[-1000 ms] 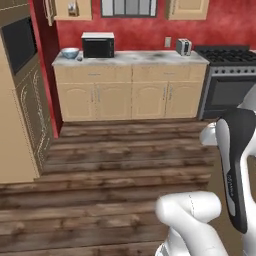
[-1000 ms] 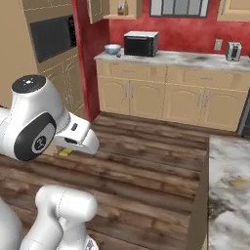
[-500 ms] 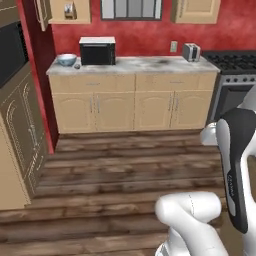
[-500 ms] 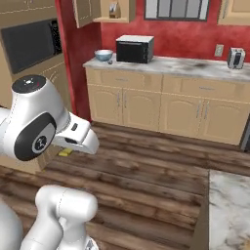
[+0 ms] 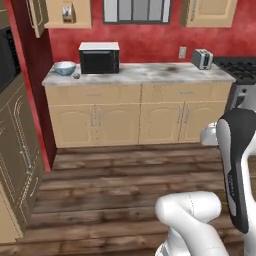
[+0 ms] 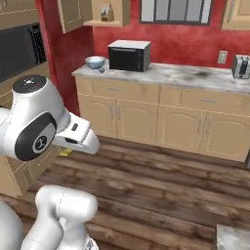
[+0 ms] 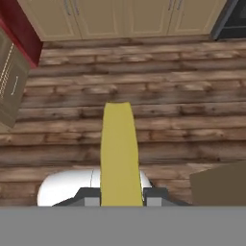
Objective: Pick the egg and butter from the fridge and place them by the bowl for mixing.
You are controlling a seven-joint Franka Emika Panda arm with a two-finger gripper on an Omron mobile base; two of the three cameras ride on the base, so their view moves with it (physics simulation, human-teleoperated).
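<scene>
I'm carrying the butter (image 7: 119, 153) pinched in the gripper (image 7: 120, 196), its length running straight out ahead, with the bowl (image 5: 65, 67) well off on the counter's left end.

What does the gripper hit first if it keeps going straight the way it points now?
Probably the wood floor. The gripper, shut on the butter, points down across bare planks short of the base cabinets; depth is unclear.

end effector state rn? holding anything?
End effector: closed on the butter, which sticks out from between its fingers over the wood floor.
</scene>
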